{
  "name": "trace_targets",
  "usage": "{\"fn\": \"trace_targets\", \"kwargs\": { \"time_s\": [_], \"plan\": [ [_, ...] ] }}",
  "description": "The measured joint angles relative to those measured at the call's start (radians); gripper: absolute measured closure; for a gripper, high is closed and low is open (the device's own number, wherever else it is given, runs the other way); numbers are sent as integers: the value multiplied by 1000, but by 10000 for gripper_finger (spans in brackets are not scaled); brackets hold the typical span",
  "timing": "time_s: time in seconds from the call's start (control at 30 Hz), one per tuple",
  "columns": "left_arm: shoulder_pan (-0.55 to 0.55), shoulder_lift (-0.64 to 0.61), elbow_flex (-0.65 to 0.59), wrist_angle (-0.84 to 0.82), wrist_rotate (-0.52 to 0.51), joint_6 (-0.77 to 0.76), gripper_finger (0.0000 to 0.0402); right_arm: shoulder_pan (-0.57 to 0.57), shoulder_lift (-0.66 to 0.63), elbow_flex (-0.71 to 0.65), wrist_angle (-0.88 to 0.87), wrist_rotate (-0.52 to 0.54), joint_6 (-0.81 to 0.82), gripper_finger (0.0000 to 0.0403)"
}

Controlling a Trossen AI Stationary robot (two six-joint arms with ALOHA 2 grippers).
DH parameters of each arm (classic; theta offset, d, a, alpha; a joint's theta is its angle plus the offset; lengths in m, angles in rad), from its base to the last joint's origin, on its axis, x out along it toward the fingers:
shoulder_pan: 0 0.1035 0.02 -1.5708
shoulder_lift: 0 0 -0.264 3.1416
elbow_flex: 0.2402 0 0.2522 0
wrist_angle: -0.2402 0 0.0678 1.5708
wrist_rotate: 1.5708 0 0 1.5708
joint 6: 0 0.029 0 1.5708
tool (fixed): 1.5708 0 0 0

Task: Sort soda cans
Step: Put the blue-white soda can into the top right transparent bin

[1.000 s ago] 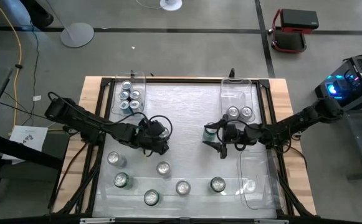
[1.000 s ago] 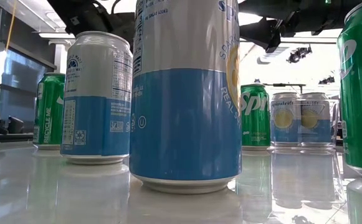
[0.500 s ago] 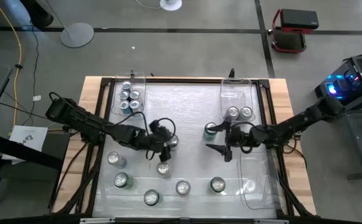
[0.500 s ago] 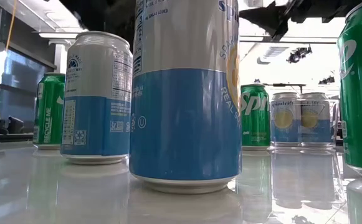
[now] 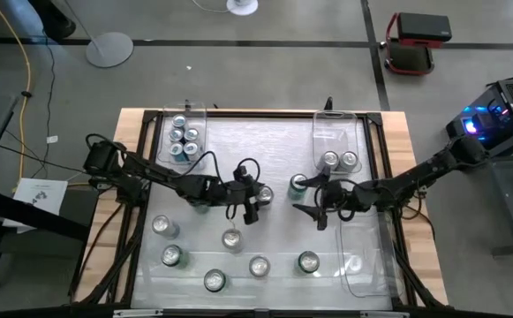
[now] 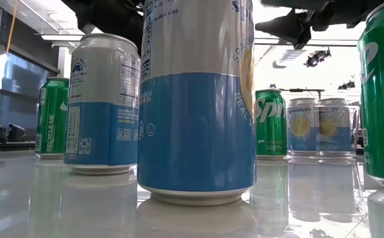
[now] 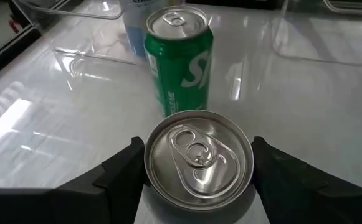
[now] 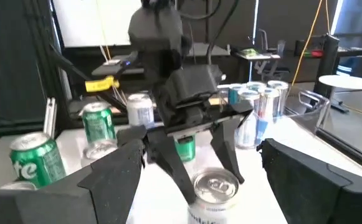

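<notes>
My left gripper [image 5: 258,199] is at mid-table, shut on a silver-topped soda can [image 7: 198,158]. This can also shows in the right wrist view [image 8: 215,185]. Just beyond it a green soda can [image 7: 179,59] stands on its base on the table [image 5: 298,184]. My right gripper [image 5: 309,215] stands open beside that green can, facing the left gripper, with nothing between its fingers. Several more soda cans stand loose on the near half of the table, among them one [image 5: 231,237] close to the left gripper. My left gripper pinches the soda can between its two fingers, one on each side of the wall just under the top rim [image 7: 147,177]. The fingers slant down from the table's left side. The can is upright, top up. I cannot tell whether its base touches the table.
A clear bin [image 5: 184,132] at the far left holds several cans. Another bin [image 5: 337,132] at the far right holds two. A third bin [image 5: 366,256] at the near right is empty. In the low view a blue-and-silver can [image 6: 198,99] stands close, with green cans beside it.
My left gripper has gone toward the table's right edge, nearer the green can and my right gripper, and its wrist has rolled. The silver-topped can has travelled with it.
</notes>
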Motion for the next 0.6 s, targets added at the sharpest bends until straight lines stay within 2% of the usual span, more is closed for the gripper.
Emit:
{"fn": "trace_targets", "kwargs": {
  "time_s": [0.13,0.27,0.37,0.5,0.6],
  "plan": [
    [17,-8,-1,-15,31,-34,127,-16,36,0,23,-65,-3,89],
    [34,-32,-4,-39,126,-25,93,-42,68,0,107,-147,-3,89],
    [38,-63,-4,-59,156,-34,80,-70,84,0,134,-186,26,89],
    [28,-138,-4,-130,122,-44,77,-104,134,42,121,-249,51,89],
    [5,-217,-4,-211,16,-45,77,-126,212,135,51,-363,-2,89]
  ]
}}
